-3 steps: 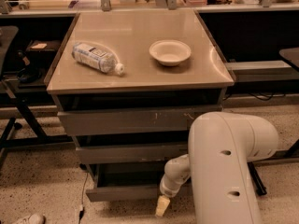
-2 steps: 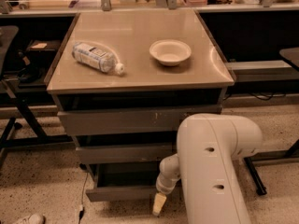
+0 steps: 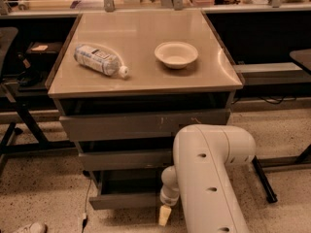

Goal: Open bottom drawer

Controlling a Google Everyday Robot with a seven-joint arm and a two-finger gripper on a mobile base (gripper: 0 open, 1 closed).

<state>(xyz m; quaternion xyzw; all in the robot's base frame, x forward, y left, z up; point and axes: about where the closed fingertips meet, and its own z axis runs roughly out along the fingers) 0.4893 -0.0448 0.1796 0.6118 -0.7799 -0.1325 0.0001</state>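
Note:
The cabinet has three grey drawer fronts under a beige top. The bottom drawer [image 3: 124, 199] is the lowest; its flat front stands out a little from the cabinet, with a dark gap above it. My gripper [image 3: 164, 215] hangs from the white arm [image 3: 209, 178] in front of that drawer's right part, near the floor. One pale yellow fingertip [image 3: 164, 216] points down. The arm hides the right ends of the middle drawer [image 3: 124, 159] and the bottom drawer.
A plastic bottle [image 3: 99, 59] lies on its side and a white bowl [image 3: 176, 54] sits on the cabinet top [image 3: 146, 76]. A black chair [image 3: 12, 96] stands at left, a black stand leg [image 3: 265, 178] at right, a cable [image 3: 85, 212] on the speckled floor.
The white arm has shifted left, covering more of the cabinet's right side. The gripper moved slightly left along the bottom drawer front. The drawer looks the same.

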